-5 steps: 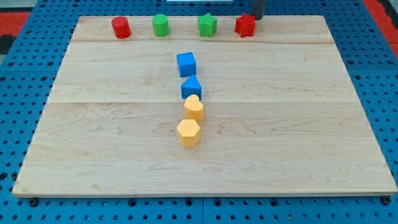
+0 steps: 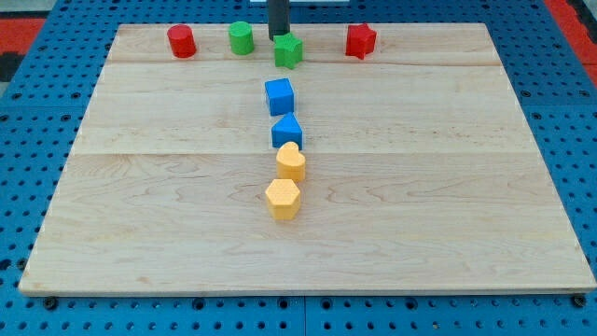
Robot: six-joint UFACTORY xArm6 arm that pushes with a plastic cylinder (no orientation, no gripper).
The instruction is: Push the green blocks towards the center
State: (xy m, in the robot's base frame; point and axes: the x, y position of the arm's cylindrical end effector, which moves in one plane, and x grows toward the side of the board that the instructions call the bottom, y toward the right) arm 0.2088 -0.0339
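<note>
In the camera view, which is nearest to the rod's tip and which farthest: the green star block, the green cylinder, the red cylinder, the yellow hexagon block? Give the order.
Measured from my tip at the view's top:
1. Green star block, just below-right of it, apparently touching.
2. Green cylinder, to its left.
3. Red cylinder, further left.
4. Yellow hexagon block, far below, near the board's middle.

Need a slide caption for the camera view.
My tip sits just above the green star, green cylinder to its left, on the board.
</note>
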